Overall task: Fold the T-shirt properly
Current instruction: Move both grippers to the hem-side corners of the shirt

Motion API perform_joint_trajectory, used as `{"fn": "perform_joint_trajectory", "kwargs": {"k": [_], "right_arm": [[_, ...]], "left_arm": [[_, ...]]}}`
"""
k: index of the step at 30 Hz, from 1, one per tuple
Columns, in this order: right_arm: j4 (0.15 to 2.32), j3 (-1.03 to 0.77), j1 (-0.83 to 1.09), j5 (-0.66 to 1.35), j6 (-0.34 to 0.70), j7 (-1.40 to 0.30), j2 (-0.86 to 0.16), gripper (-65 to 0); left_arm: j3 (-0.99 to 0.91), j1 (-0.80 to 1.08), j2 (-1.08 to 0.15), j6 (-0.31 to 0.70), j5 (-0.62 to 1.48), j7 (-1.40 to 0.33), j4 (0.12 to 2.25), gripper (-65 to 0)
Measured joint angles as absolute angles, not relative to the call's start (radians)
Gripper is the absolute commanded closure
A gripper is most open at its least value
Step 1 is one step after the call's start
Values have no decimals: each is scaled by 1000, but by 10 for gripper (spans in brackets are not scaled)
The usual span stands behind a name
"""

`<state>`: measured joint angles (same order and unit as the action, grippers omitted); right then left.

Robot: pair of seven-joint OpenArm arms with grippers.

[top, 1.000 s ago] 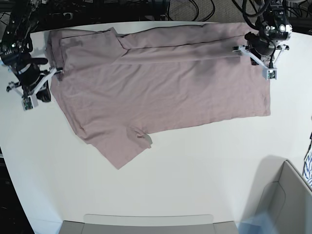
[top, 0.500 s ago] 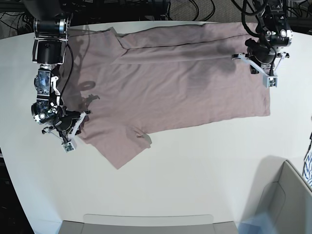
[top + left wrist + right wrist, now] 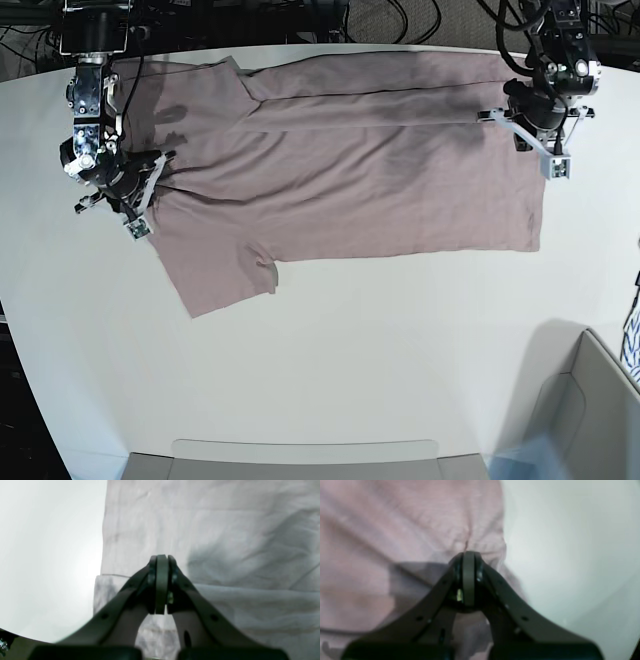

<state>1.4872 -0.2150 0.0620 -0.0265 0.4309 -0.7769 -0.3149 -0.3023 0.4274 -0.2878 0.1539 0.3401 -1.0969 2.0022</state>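
Now, your shirt (image 3: 340, 190) is spread on the table (image 3: 380, 370), its far side doubled over in long folds that run toward either arm. Along the shirt's near side, toward its left end in the base view, a sleeve (image 3: 210, 277) sticks out at an angle, with a small curled bit of cloth at its inner corner. You have the right gripper (image 3: 146, 200) down at that same end of the shirt, where creases fan out from the fingertips; its fingers are closed together, though you cannot tell whether any cloth is pinched between them. Your left gripper (image 3: 550, 152) is closed too, over the shirt's other end, just on the near side of the folded strip, with no cloth visible between its tips. Nearer than the shirt, at the lower right corner of the base view, you have a grey bin (image 3: 590, 400). Some black cables (image 3: 400, 20) lie beyond the shirt's far edge, past the table.
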Motion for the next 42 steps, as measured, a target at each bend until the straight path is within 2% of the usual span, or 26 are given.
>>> {"fn": "perform_joint_trajectory", "kwargs": {"k": [4,10,14,20,23,27,34,42], "right_arm": [[1528,-212,58,-27,441,-800,-298,-8],[1581,-249,-91,-23,445,-787,-264,-204],[1471,-253,-204,-13,447,-793,-270,-261],[1068,-251,-408,121,449,-764,-283,-262],[938,-240,-449,115,448,-659,-292,-262],[783,-173,-495,116,446,-620,-295,-262],[636,-108,-528,136,444,-480,-289,-262],[651,-88,-511,160,441,-455,-198,-262]], "left_arm": [[-301,395,-289,154,340,-1093,1996,0],[-303,402,-289,154,340,-1099,1996,0],[-302,399,-289,154,341,-1096,1996,0],[-300,399,-288,154,340,-1097,1996,0],[-300,397,-288,154,340,-1096,1996,0],[-302,398,-276,154,340,-1097,1996,0],[-303,395,-233,154,339,-1097,1996,0],[-302,349,-232,154,339,-1099,1996,0]]}}
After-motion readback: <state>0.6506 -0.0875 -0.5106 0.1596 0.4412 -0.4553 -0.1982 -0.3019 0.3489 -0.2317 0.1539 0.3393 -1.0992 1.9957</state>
